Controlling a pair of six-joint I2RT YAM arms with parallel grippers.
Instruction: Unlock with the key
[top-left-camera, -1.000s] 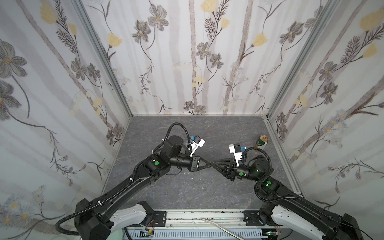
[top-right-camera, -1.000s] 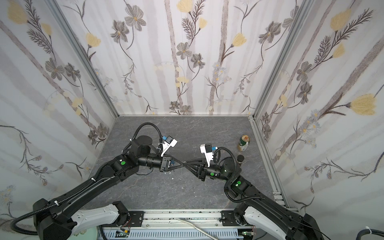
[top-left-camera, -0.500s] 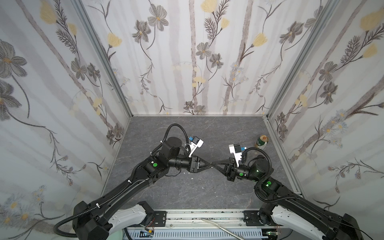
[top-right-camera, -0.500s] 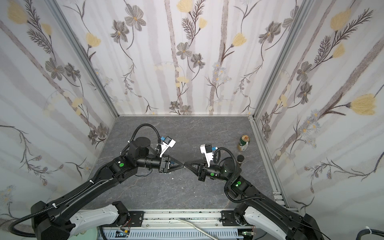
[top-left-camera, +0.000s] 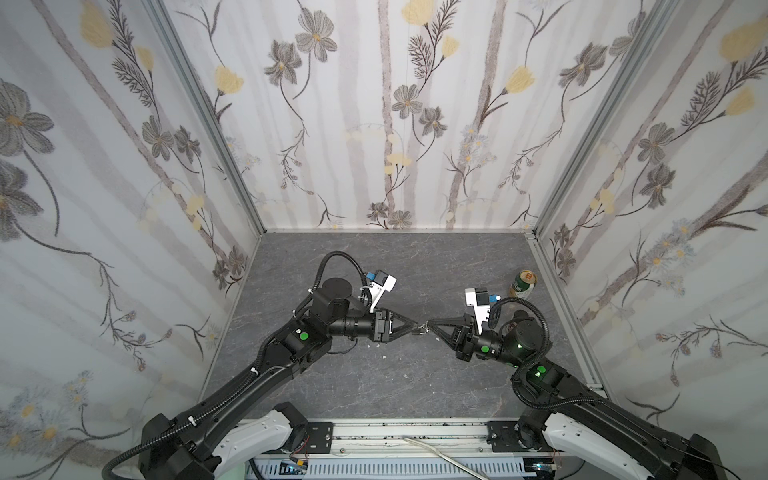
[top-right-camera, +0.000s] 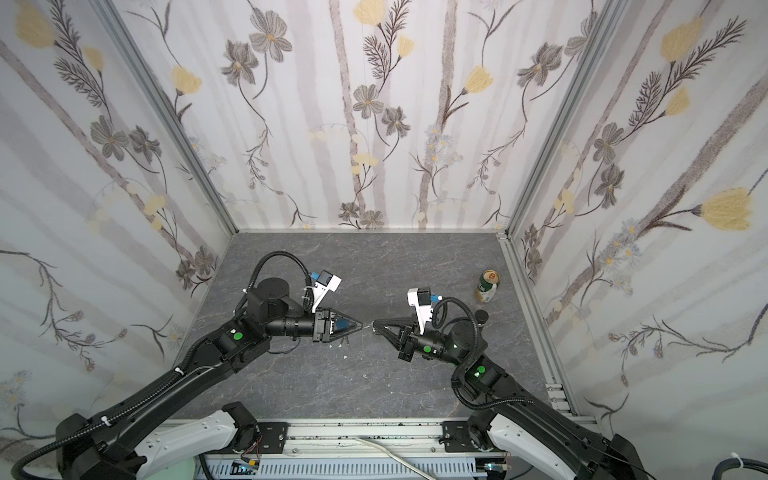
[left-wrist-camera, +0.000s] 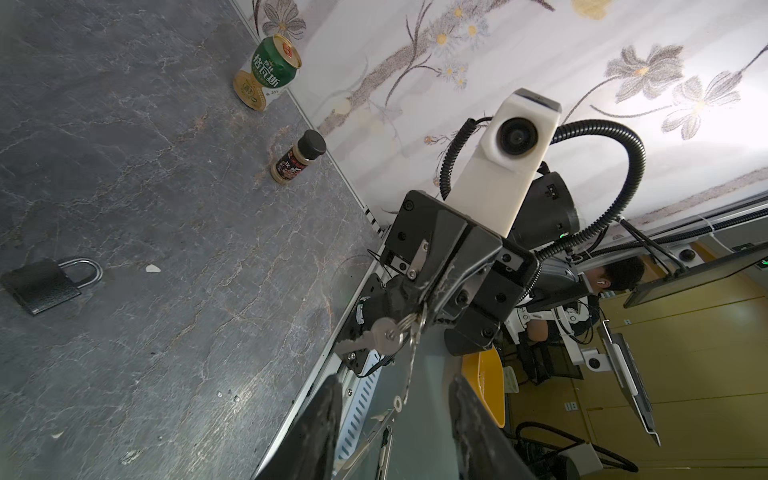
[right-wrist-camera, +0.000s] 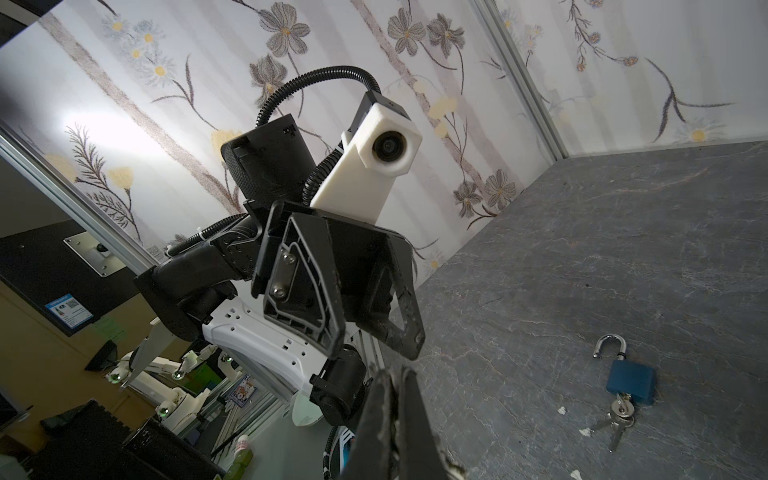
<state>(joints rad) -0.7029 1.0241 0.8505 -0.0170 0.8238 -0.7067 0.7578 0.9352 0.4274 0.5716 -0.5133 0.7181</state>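
Observation:
My right gripper is shut on a ring from which a silver key hangs above the table. My left gripper faces it tip to tip, open, with nothing between its fingers. In both top views the two grippers meet at mid-table, the key just between them. A black padlock with its shackle closed lies on the table. A blue padlock lies with its shackle open and a bunch of keys in it; blue shows beneath my left gripper.
A green can stands near the right wall, with a small black-capped bottle beside it. White crumbs are scattered on the grey table. Flowered walls enclose three sides.
My left gripper has opened and drawn back to the left. My right gripper has closed on the key ring. The two grippers no longer overlap.

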